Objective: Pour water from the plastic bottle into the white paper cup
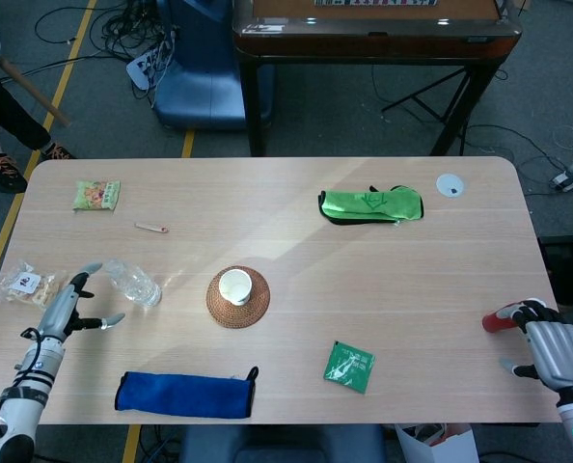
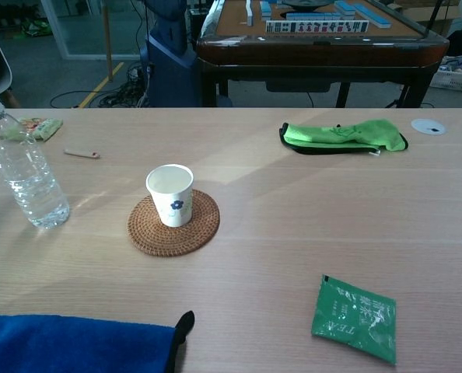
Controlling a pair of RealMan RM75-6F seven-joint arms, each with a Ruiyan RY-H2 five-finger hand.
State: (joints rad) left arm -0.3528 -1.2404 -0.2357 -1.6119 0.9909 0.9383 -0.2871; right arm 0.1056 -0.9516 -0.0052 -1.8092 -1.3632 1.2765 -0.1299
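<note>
L hand [image 1: 72, 301] fingers spread beside plastic bottle [image 1: 132, 282] — not touching.

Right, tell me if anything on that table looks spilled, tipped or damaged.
Nothing stands out. The plastic bottle stands upright, the white paper cup sits upright on its woven coaster, and no puddle shows on the table.

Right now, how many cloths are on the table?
2. The green cloth lies at the far side, right of centre. The blue cloth lies along the near edge, in front of the white paper cup on its woven coaster.
</note>
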